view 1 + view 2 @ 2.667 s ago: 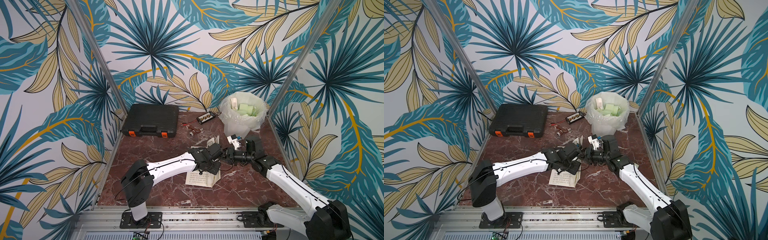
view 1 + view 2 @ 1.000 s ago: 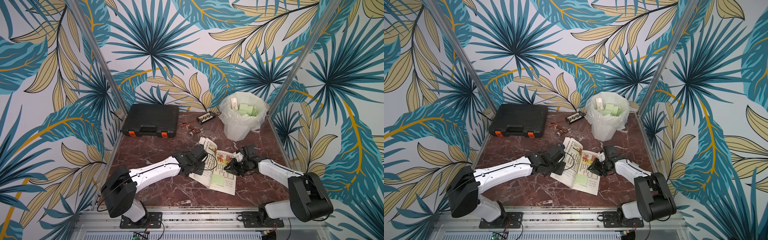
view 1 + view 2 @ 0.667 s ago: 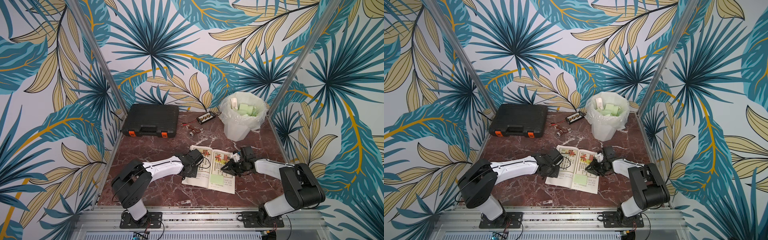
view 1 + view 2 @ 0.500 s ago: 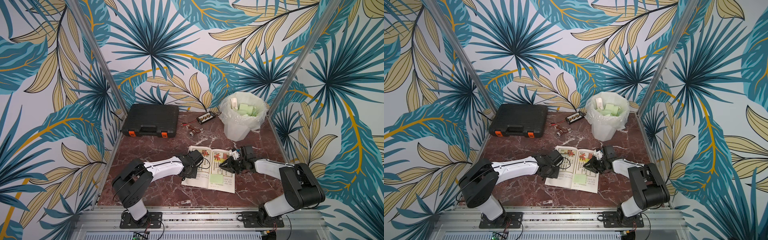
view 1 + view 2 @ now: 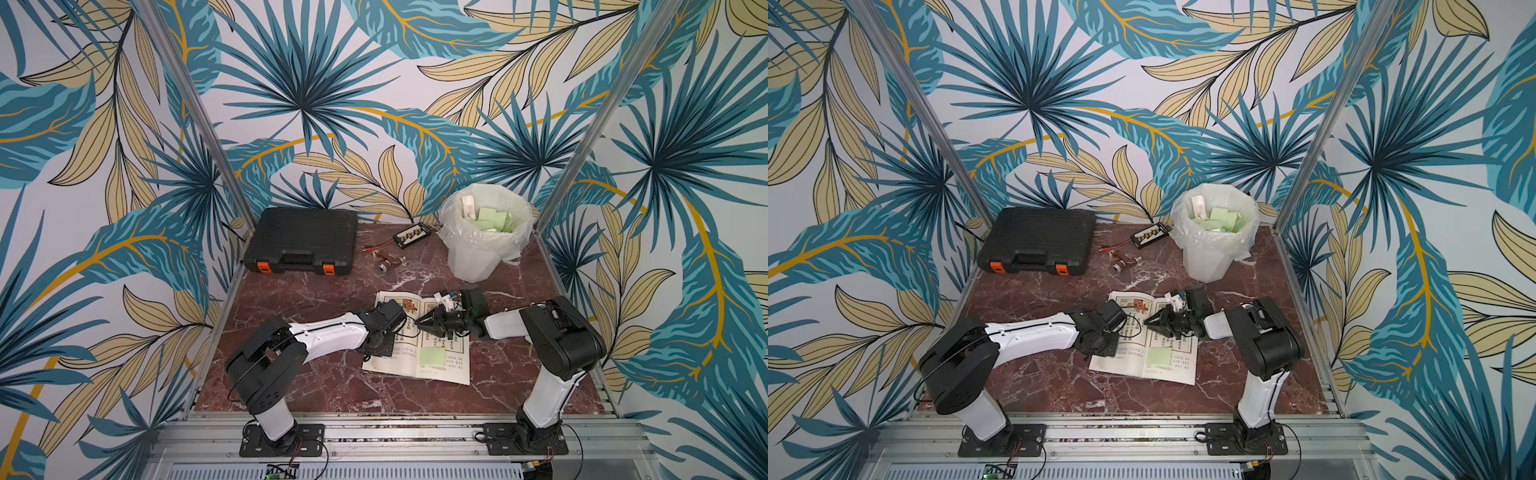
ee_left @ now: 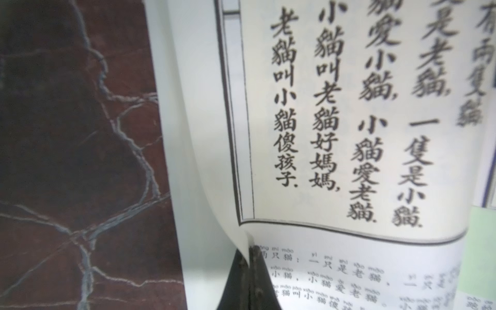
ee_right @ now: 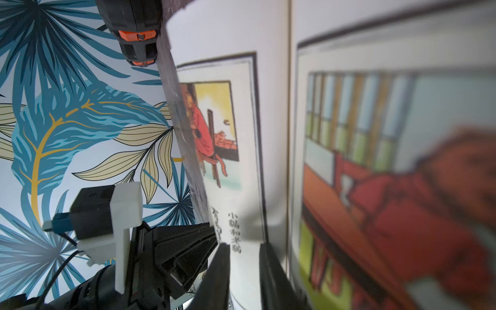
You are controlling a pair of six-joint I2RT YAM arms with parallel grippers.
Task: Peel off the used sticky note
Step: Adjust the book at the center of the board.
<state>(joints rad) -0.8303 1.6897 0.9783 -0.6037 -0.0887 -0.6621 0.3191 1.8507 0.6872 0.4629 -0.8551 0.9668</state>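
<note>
Top views both show me a flimsy, light, pale green paper sticky note [image 5: 432, 356] lower centre, which I'd pinch by a loose corner; left gripper [image 6: 251, 251] clenches a page of the printed paper booklet [image 5: 446, 370], right gripper [image 7: 244, 251] gapes slightly, empty.

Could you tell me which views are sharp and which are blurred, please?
In both top views, lighting is even and the book and green sticky note look sharp. In the left wrist view, central page text is crisp, edge text soft, the marble table dim. In the right wrist view, the nearer illustration is heavily blurred; the farther one sharp.
</note>
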